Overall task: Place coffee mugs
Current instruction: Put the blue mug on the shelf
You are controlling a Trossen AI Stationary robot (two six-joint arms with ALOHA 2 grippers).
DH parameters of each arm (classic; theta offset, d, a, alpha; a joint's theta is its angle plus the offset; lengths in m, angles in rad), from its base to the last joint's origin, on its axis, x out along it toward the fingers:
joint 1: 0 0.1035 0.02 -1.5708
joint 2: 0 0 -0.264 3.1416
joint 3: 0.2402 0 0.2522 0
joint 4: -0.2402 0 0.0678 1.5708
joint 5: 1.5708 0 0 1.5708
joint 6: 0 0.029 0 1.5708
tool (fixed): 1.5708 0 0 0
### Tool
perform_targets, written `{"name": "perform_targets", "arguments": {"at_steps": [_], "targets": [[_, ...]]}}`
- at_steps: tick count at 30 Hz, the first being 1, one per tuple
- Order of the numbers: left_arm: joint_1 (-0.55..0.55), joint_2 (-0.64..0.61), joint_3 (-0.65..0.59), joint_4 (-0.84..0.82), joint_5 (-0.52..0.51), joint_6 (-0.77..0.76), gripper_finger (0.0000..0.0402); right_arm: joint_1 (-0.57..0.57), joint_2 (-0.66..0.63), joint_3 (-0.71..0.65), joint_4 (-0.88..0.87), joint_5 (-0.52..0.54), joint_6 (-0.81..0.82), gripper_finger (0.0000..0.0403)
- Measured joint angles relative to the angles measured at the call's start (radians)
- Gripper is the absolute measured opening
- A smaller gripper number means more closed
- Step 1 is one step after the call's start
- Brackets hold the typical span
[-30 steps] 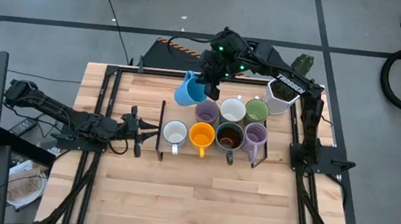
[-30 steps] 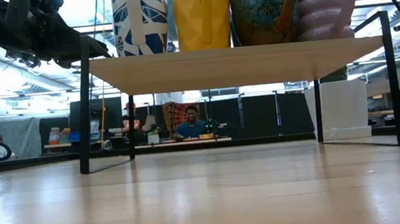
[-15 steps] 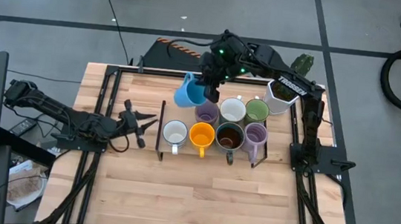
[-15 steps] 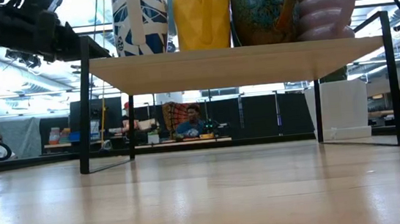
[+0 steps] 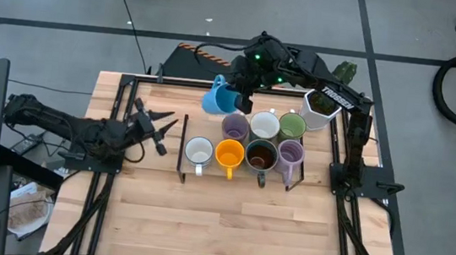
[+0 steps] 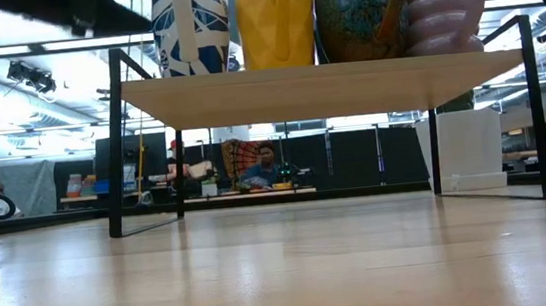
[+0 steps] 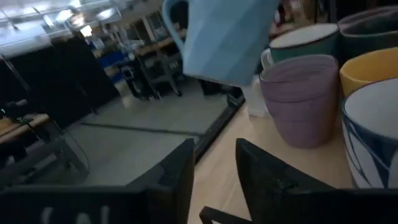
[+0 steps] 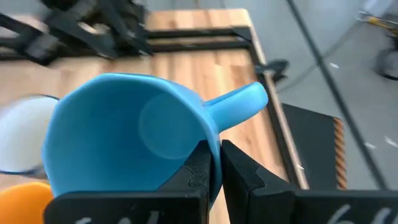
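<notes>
high view: the right gripper (image 5: 242,98) hangs over the far side of the table (image 5: 200,226), its fingers pinched tight on the rim of the blue mug (image 5: 217,99), which it holds in the air just beyond the far-left corner of the small rack (image 5: 185,150). on the rack stand seven mugs in two rows: the white mug (image 5: 199,152), orange mug (image 5: 229,154), dark mug (image 5: 261,156) and a purple mug (image 5: 291,154) nearer, then another purple mug (image 5: 235,128), a second white mug (image 5: 264,125) and the green mug (image 5: 292,125) behind. the left gripper (image 5: 153,126) sits to the left of the rack, holding nothing, fingers apart and pointing toward it. a white pot (image 5: 318,110) stands beside the green mug.
</notes>
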Motion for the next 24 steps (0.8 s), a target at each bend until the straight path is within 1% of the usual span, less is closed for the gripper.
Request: {"name": "perform_targets", "arguments": {"at_steps": [2,5,10,14,18,24], "targets": [[0.027,0.022,0.081,-0.115,0.030,-0.029,0.0139,-0.008,0.000,0.000,-0.008,0.021,-0.015,0.0026],[0.071,0.057,0.185,-0.236,0.071,-0.044,0.0165,-0.024,0.000,0.000,-0.008,0.022,-0.032,0.0026],[0.144,0.115,0.330,-0.363,0.197,-0.041,0.0202,-0.039,0.004,0.000,0.001,-0.025,-0.061,0.0025],[0.198,0.160,0.422,-0.453,0.272,-0.042,0.0226,-0.040,0.008,-0.001,0.011,-0.074,-0.037,0.0025],[0.211,0.173,0.462,-0.488,0.300,-0.042,0.0237,-0.020,0.008,-0.001,0.059,-0.099,0.002,0.0025],[0.211,0.169,0.476,-0.517,0.343,-0.079,0.0234,0.012,0.049,-0.014,0.097,-0.102,0.059,0.0025]]}}
